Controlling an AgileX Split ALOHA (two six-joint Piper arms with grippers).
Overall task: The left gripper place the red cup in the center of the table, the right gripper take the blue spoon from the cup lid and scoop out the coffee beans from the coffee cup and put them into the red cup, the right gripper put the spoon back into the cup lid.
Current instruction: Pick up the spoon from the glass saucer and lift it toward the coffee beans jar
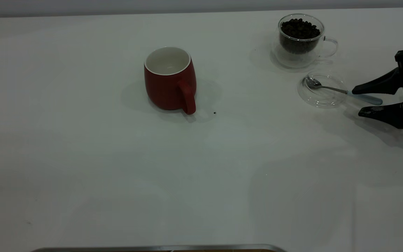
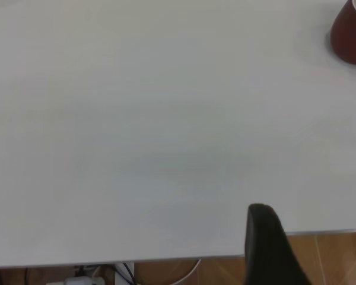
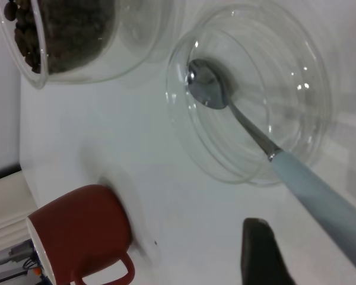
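Note:
The red cup (image 1: 170,85) stands upright and empty near the middle of the table (image 1: 117,168), handle toward the front. At the back right the glass coffee cup (image 1: 299,49) holds coffee beans (image 1: 299,29). In front of it lies the cup lid (image 1: 327,100) with the blue spoon (image 1: 331,89) resting in it, bowl in the lid, pale handle (image 3: 320,193) sticking out to the right. My right gripper (image 1: 357,102) is open, its two fingers on either side of the handle's end, not closed on it. My left gripper (image 2: 313,228) hangs open and empty over the table's edge, far from the red cup (image 2: 351,35).
A tiny dark speck (image 1: 214,113) lies just right of the red cup's handle. A metal rim (image 1: 159,247) runs along the front edge of the exterior view. Wooden floor and cables (image 2: 166,273) show below the table edge in the left wrist view.

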